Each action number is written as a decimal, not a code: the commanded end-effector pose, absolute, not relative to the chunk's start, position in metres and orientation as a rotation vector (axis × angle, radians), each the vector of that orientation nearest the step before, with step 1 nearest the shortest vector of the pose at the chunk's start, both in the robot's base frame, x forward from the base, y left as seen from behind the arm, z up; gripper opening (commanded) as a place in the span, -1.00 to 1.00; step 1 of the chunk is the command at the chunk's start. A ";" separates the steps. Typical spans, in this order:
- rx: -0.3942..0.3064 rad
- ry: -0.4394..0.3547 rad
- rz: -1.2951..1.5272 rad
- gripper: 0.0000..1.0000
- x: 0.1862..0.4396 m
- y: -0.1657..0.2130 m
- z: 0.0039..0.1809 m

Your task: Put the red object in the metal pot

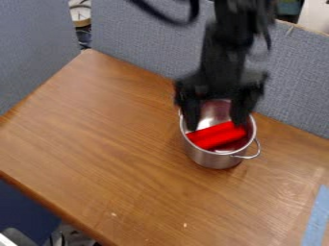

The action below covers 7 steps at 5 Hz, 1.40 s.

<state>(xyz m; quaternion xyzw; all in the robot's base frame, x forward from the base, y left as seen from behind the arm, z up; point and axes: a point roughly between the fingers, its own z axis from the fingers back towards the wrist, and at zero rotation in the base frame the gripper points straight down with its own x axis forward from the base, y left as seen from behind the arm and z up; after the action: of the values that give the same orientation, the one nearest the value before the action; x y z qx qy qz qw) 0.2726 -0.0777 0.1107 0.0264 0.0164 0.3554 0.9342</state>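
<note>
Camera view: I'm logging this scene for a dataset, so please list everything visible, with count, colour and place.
red object: one, bright red, lying inside the pot.
metal pot: one, shiny silver, on the right part of the table, with a small loop handle facing the front right.
table: one, brown wood, filling most of the view.
partition wall: grey-blue, behind the table.
gripper: one, black, blurred by motion, directly above the pot with its jaws open, holding nothing.
arm: one, black, coming down from the top of the view.
</note>
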 end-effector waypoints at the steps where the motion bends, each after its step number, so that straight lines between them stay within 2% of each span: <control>1: 0.071 -0.012 0.791 1.00 0.257 -0.072 0.119; 2: 0.075 0.005 0.596 1.00 0.254 -0.097 0.092; 3: 0.038 0.016 0.488 1.00 0.252 -0.114 0.086; 5: 0.029 0.015 0.361 1.00 0.224 -0.093 0.148; 6: 0.008 0.009 0.322 1.00 0.210 -0.082 0.147; 7: -0.004 0.009 0.411 1.00 0.195 -0.031 0.143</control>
<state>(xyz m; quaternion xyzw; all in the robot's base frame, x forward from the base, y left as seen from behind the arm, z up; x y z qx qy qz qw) 0.1928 -0.0314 0.1397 0.0013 0.0118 0.2056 0.9786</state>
